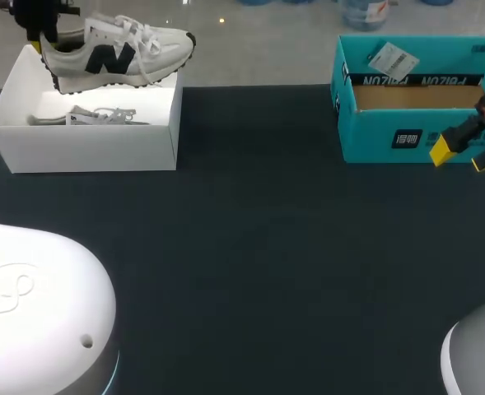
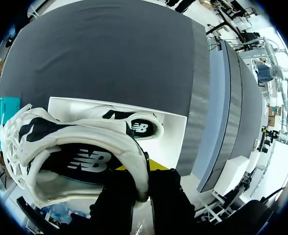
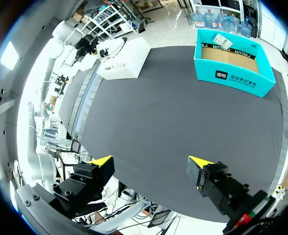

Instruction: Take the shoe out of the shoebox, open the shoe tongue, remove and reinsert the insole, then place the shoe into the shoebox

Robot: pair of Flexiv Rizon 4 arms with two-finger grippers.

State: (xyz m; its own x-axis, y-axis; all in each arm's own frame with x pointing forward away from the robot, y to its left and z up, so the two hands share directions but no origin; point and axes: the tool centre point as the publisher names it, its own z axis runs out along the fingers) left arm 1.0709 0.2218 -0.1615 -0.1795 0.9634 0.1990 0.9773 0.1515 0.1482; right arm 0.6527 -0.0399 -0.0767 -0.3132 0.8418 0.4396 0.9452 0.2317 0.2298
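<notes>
Pinching shoe (image 1: pixel 118 51) by heel collar with left pincer (image 2: pixel 143 181), just above white shoebox (image 1: pixel 94 146). Likely light, soft in the upper, stiffer at heel, so heel judged the safest hold. Second shoe (image 1: pixel 102 116) lying inside shoebox; paper tag (image 1: pixel 390 58) in teal box (image 1: pixel 382 132); right pincer (image 1: pixel 463 156) spread, holding nothing.

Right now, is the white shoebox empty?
No, a second shoe lies inside the white shoebox, below the lifted shoe in the left gripper.
</notes>
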